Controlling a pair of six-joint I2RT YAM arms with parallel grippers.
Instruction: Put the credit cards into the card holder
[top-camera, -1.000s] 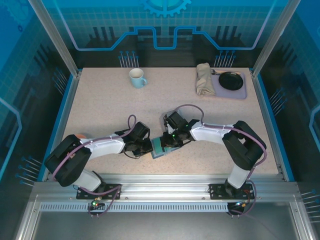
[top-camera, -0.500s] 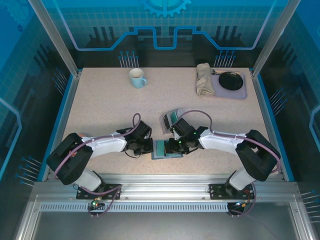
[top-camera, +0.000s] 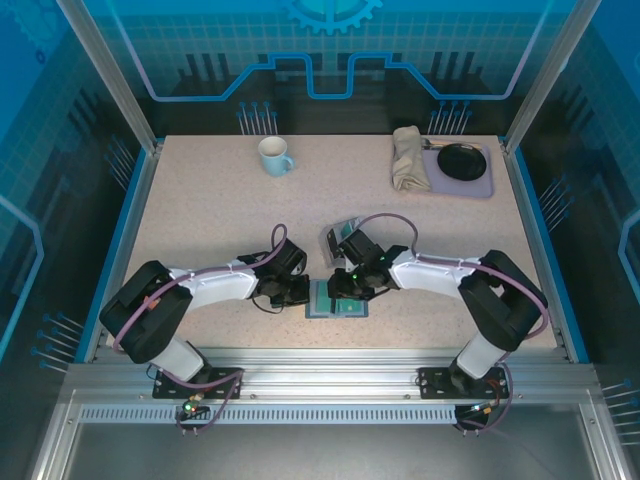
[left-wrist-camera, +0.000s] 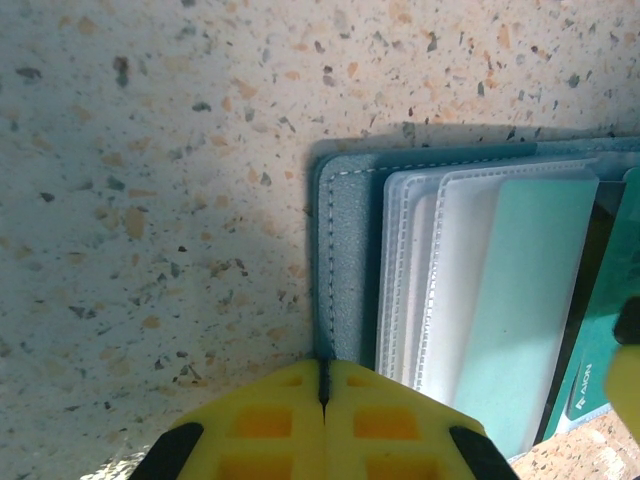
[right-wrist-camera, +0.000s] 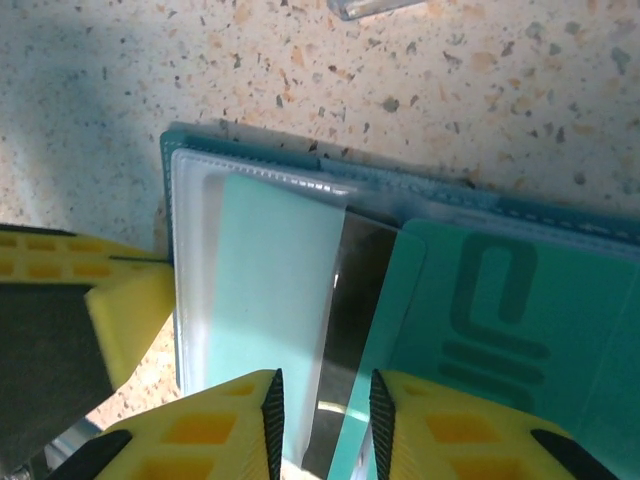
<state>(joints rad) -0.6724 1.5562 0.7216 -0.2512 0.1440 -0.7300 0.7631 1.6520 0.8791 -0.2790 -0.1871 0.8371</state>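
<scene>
A speckled table (top-camera: 200, 210), seen from above. Near its front edge the blue-teal card holder (top-camera: 337, 302) lies open and flat between two robot arms. The left gripper (left-wrist-camera: 323, 388) is pinched nearly closed with the holder's stitched left edge between its yellow tips. The right gripper (right-wrist-camera: 322, 400) hovers over the holder's clear slots with its jaws a little apart, gripping nothing. A pale teal card (right-wrist-camera: 270, 270) sits in a slot, a dark card (right-wrist-camera: 352, 290) beside it, and a teal-green card (right-wrist-camera: 490, 320) overlaps that one.
</scene>
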